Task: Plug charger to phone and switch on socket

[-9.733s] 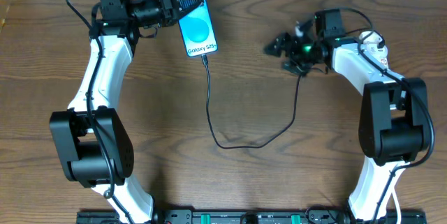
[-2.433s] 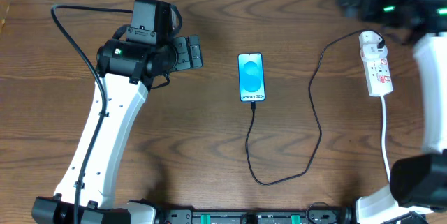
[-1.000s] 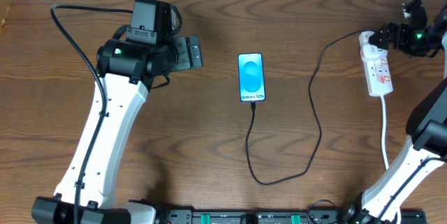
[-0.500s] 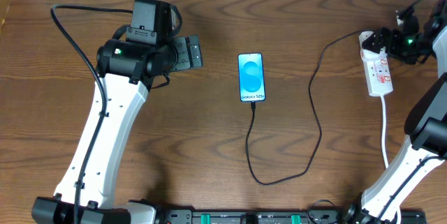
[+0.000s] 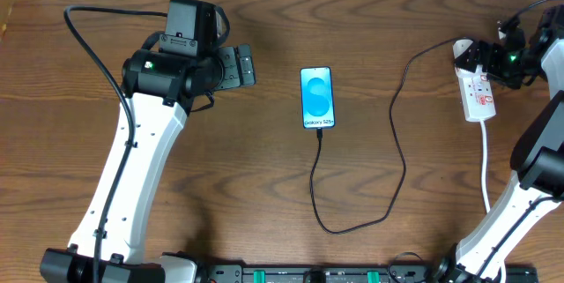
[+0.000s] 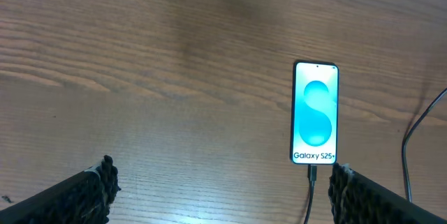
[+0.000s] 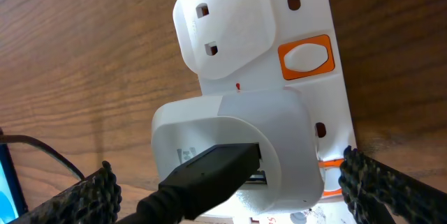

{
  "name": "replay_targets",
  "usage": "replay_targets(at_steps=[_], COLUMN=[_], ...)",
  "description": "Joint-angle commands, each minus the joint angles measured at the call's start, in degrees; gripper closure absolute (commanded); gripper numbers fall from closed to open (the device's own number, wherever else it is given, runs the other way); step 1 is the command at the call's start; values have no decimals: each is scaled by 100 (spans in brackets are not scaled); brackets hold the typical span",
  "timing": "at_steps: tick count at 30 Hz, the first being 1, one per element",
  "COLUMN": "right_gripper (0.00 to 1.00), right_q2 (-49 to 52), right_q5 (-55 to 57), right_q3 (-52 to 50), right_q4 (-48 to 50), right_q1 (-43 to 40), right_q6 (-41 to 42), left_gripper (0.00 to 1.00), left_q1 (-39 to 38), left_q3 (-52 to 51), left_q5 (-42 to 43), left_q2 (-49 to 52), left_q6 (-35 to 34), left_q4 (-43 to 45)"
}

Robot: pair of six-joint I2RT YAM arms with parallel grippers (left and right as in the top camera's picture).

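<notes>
The phone (image 5: 317, 98) lies flat mid-table, its blue screen up, with the black charger (image 5: 398, 142) plugged into its bottom edge. The cable loops toward the table's front, then runs up to the white socket (image 5: 480, 98) at the right. My right gripper (image 5: 483, 55) hovers open over the strip's far end. In the right wrist view its jaws (image 7: 230, 182) straddle the white adapter (image 7: 230, 140) holding the charger's black plug (image 7: 209, 175), without touching it. An orange switch (image 7: 305, 56) sits just beyond. My left gripper (image 5: 238, 65) stands open, left of the phone (image 6: 315, 112).
The strip's white cord (image 5: 486, 168) runs down the right side toward the table's front edge. The left arm's white links (image 5: 132, 168) cross the left half of the wooden table (image 5: 264, 195). A black rail (image 5: 308, 274) lines the front edge.
My right gripper has shifted left and a little toward the front, settling over the socket's far end. The left arm, phone and cable have not moved.
</notes>
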Motion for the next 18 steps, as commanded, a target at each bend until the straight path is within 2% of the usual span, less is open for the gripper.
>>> replay_targets(at_steps=[1,18], right_gripper=[1,1], right_q2=[33,33], right_q5=[-63,-319], right_q3=[-70,-70], right_q4=[-9,-44], right_q1=[33,101], right_q6=[208,315], left_gripper=[2,2], left_q1=[-7,-7], left_q3=[52,52], left_q5=[-55,-52], left_q2=[-2,-2], left_q6=[74,76], left_q4=[-15,-15])
